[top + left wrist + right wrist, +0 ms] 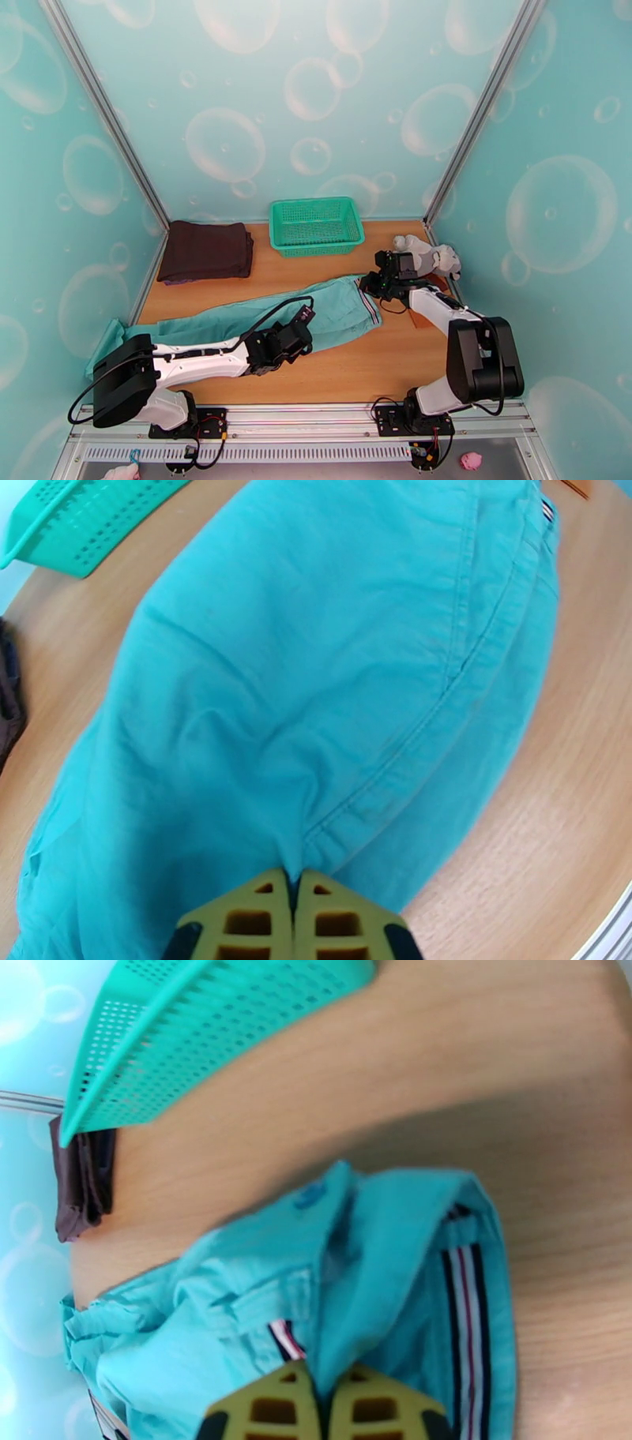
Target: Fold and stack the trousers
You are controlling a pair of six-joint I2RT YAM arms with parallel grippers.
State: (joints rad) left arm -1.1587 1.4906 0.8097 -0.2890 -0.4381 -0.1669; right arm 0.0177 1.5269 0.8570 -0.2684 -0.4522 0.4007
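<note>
Left wrist, right wrist: each arm's jaws clamped tight on the trousers (316,677)

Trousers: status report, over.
Left gripper shut on trousers at a seam. Right gripper shut on waistband. Trousers stretched out, unfolded. Basket and brown garment sit apart, behind.

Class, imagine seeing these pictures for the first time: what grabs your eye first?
The long teal trousers stretch across the middle of the table, with the left gripper shut on their cloth and the right gripper shut on the striped waistband. Behind them sit a green basket and, to its left, a dark folded garment.
</note>
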